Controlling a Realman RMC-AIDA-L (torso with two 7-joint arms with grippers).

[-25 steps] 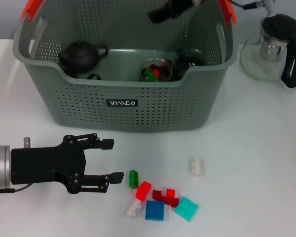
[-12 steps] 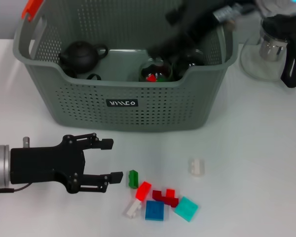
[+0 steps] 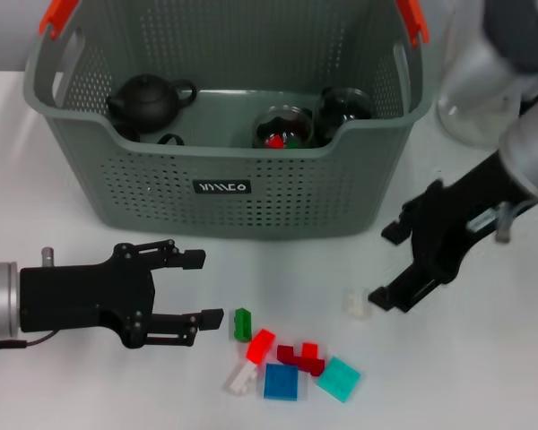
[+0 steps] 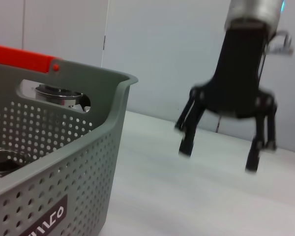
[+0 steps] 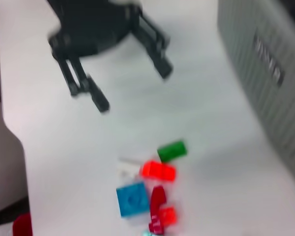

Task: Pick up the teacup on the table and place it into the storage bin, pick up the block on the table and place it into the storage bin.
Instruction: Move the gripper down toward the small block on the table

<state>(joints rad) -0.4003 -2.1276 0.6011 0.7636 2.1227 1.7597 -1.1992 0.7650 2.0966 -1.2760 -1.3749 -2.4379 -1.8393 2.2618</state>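
Storage bin (image 3: pixel 251 193): grey-green perforated basket, orange-red handles, black label with white lettering on the near wall, upright at the far side of the worktop. Inside: two glass jars (image 3: pixel 282 125) side by side at the near wall. Blocks on the worktop before the bin: green (image 3: pixel 242 323), red (image 3: pixel 261 345), dark red (image 3: pixel 299 359), blue (image 3: pixel 281 382), teal (image 3: pixel 339 378), white (image 3: pixel 242 379) clustered; a clear block (image 3: pixel 356 303) lies apart.

Arrangement of bin, blocks and end effectors on the bench (image 3: pixel 484 376).
The storage bin (image 3: pixel 224 193) stands at the rear centre, holding a teapot (image 3: pixel 148 100) at its left and two jars (image 3: pixel 285 125) toward its right. A cluster of blocks (image 3: pixel 282 358) lies in front of it. The left end effector (image 3: pixel 202 288) lies left of the cluster; the right end effector (image 3: pixel 386 267) is to its right, beside a lone block (image 3: pixel 357 303).
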